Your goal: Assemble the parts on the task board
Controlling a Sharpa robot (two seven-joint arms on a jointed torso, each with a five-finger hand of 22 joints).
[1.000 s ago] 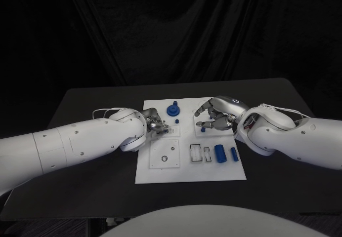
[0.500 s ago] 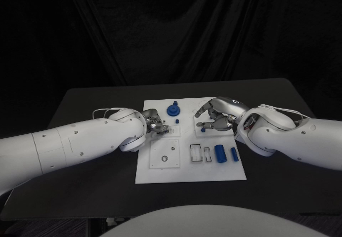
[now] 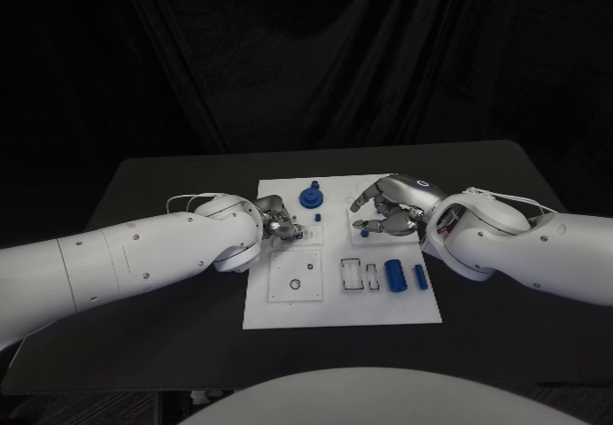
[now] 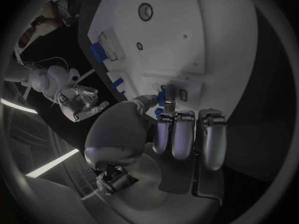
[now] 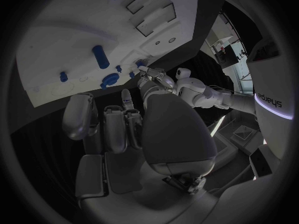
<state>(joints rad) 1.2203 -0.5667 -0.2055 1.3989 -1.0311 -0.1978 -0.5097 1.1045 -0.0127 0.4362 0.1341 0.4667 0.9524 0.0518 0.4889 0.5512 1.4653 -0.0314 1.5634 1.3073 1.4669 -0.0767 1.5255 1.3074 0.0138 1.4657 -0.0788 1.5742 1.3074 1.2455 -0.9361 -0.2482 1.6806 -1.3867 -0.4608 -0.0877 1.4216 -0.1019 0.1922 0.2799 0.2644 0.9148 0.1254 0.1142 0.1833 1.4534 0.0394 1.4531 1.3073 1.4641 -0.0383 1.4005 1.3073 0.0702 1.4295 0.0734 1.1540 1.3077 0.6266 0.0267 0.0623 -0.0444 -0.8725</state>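
Head view: my two white arms meet over the flat white task board (image 3: 343,305) in the middle of the black table (image 3: 153,181). My left hand (image 3: 283,226) rests over the board's left-centre, my right hand (image 3: 387,211) over its upper right. A low, round blue part (image 3: 311,196) lies flat near the board's far edge; two smooth blue cylindrical parts (image 3: 404,274) lie side by side toward the near right, beside pale rectangular slots (image 3: 359,274).

Left wrist view: my left hand's (image 4: 168,119) thumb and a fingertip pinch a small blue peg (image 4: 167,95) right at a raised block on the board (image 4: 212,30), the other fingers lying curled alongside. The plate looks matte and hard, with crisp-edged recesses and a dark-ringed round hole (image 4: 145,11).

Right wrist view: my right hand's (image 5: 127,119) fingers are half-curled above the board (image 5: 56,45), near a short blue post (image 5: 100,56) and smaller blue studs; whether they hold anything I cannot tell.

My judgement is that the peg is being seated. Doing it well means keeping it square to its socket, pressing straight down with a light pinch, and letting go only once it sits flush; small, slick plastic could cock sideways or slip.
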